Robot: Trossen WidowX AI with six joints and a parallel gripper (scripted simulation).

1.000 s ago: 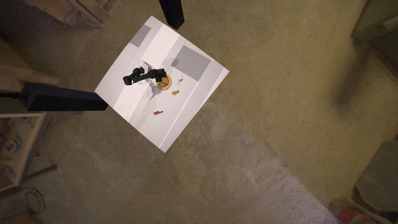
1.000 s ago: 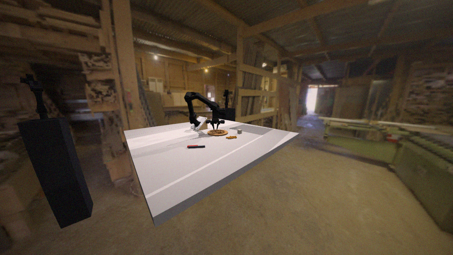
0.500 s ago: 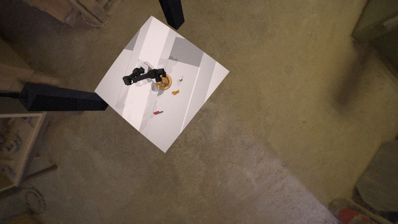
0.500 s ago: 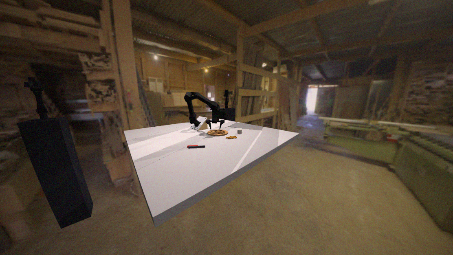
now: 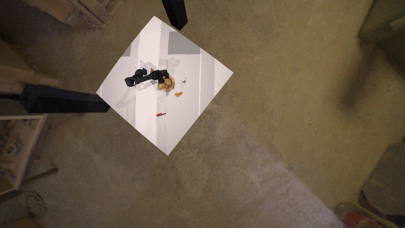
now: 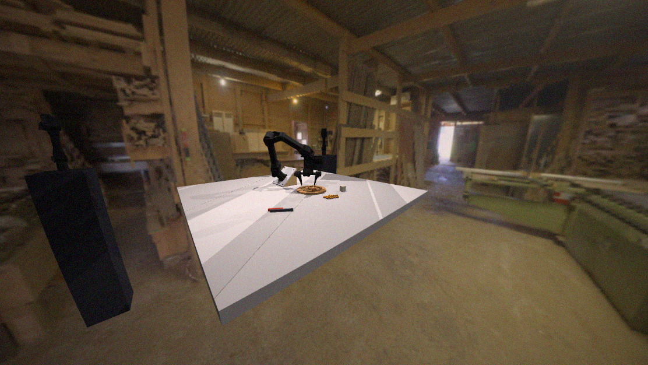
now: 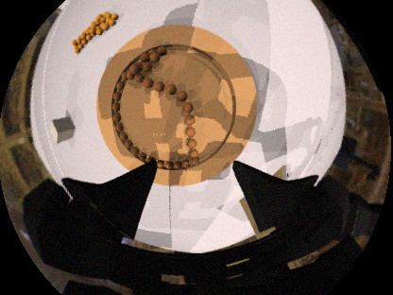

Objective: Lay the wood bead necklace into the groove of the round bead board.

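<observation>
The round bead board [image 5: 172, 85] [image 6: 324, 190] [image 7: 107, 101] is a tan wooden disc with a ring groove. The brown wood bead necklace [image 7: 181, 95] lies on it. In the wrist view its beads follow the groove along the left and bottom. From the upper left, where beads bunch in two rows, another run bends across the inside of the ring and down to the bottom. The groove's right side holds no beads. My gripper [image 6: 308, 184] [image 7: 196, 164] is open and empty above the board, its fingertips either side of the necklace's lower right bend in the wrist view.
A bunched yellow-orange bead string [image 5: 178, 94] [image 6: 331, 196] [image 7: 94, 29] and a small pale cube [image 5: 183, 80] [image 6: 342, 188] [image 7: 63, 129] lie beside the board. A red and black pen-like item [image 5: 159, 114] [image 6: 276, 209] lies farther off on the white table.
</observation>
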